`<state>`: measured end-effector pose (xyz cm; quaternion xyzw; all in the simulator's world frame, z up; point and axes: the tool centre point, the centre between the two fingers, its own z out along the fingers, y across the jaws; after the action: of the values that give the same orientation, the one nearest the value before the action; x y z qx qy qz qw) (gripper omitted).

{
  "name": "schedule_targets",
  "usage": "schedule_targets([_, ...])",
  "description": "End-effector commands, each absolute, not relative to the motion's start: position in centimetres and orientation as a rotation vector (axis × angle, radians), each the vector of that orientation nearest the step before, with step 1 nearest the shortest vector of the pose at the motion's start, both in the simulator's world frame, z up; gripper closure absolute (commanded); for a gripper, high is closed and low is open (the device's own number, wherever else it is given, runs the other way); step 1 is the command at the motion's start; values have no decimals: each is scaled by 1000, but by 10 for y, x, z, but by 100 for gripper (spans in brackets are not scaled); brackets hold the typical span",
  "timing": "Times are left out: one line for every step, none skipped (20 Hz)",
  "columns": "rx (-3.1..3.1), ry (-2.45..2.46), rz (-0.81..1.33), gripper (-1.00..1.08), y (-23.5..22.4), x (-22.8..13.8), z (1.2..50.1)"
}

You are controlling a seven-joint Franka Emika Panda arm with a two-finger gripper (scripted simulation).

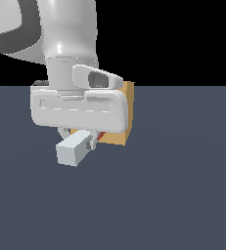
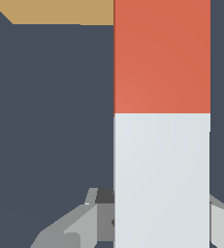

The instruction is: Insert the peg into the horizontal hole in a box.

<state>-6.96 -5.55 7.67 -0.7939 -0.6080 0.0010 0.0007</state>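
My gripper (image 1: pixel 87 141) is shut on the peg and holds it level just above the floor. The peg's pale grey-white half (image 1: pixel 74 149) sticks out toward the exterior view's lower left. Only a sliver of its red-orange half (image 1: pixel 101 135) shows, pointing at the tan box (image 1: pixel 126 114) right behind my hand. In the wrist view the peg (image 2: pixel 162 121) runs between my fingers (image 2: pixel 82 225), grey-white half in the grip, red-orange half reaching to the box (image 2: pixel 55 12). The hole is hidden in both views. I cannot tell whether the red end is inside it.
The box stands on a flat dark grey-blue floor (image 1: pixel 183 195). My white hand and arm (image 1: pixel 75 107) cover most of the box's face in the exterior view.
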Motion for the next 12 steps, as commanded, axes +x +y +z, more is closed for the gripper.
schedule_targets([-2497, -1907, 0, 108, -57, -69, 78])
schedule_targets([-2499, -1904, 0, 108, -57, -68, 78])
schedule_targets([-2500, -1902, 0, 108, -58, -68, 77])
schedule_targets([-2500, -1902, 0, 108, -58, -68, 77])
schedule_targets([-2500, -1902, 0, 108, -58, -68, 77])
schedule_targets([-2500, -1902, 0, 108, -58, -68, 77])
schedule_targets([-2498, -1902, 3, 108, -57, -69, 76])
schedule_targets([-2499, -1904, 1, 108, -58, -68, 78])
schedule_targets([-2500, -1905, -2, 108, -58, -67, 79])
schedule_targets([-2500, -1905, -2, 108, -58, -67, 79])
schedule_targets([-2500, -1905, -2, 108, -58, -67, 79])
schedule_targets([-2500, -1905, -2, 108, -58, -67, 79])
